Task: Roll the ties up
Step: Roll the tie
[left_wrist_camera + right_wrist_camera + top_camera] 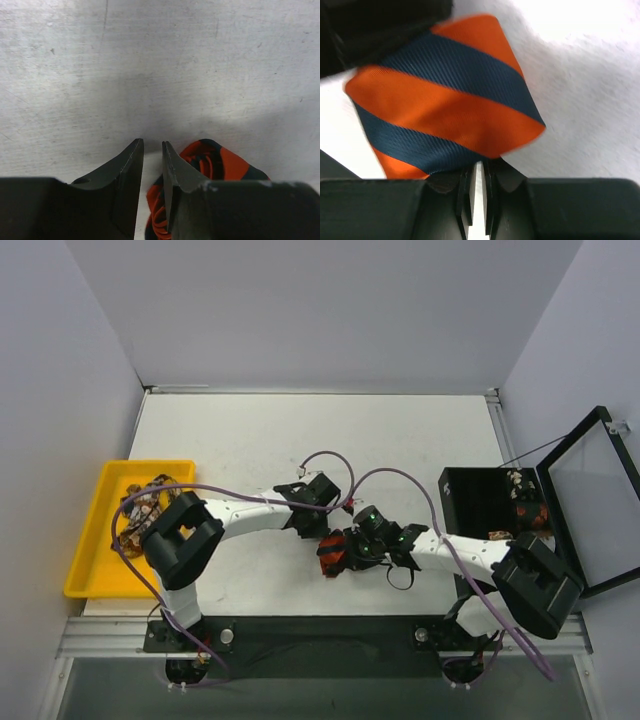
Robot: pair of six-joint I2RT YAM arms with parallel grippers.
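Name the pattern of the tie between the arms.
The tie has broad orange and navy diagonal stripes, clearest in the right wrist view.

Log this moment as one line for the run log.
striped tie: bunched at table centre | right gripper: shut on its edge | left gripper: narrow gap, tie beside one finger, grip unclear

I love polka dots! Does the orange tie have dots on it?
No, the orange tie has wide slanted stripes of orange and dark blue, with no dots.
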